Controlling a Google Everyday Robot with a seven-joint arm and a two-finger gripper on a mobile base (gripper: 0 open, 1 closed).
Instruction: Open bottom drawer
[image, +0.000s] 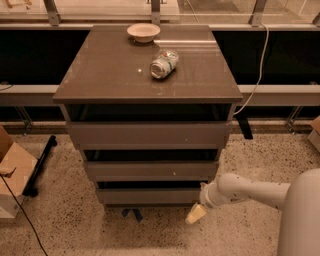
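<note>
From the one camera view I am looking down at a grey-brown cabinet with three handleless fronts stacked under its counter (110, 75). The bottom drawer (150, 196) is the lowest and slimmest front, sitting just above the speckled floor (75, 230), with a dark gap between it and the middle drawer (150, 170). The top drawer (147, 134) is the tallest and widest of the three.

My white arm (250, 190) reaches in from the right edge of the view, low over the floor. The end effector (195, 214) is at the lower right corner of the bottom drawer, just beside the end of its front panel, with a cream tip pointing down and to the left. It is spread open, but I cannot tell whether it touches the panel.

On the counter a pale bowl (143, 32) stands near the back edge, and a can (164, 63) lies on its side just in front of it and to the right. A cardboard box (12, 170) sits on the floor to the left of the cabinet, and a white cable (256, 75) hangs down behind the cabinet's right side.
</note>
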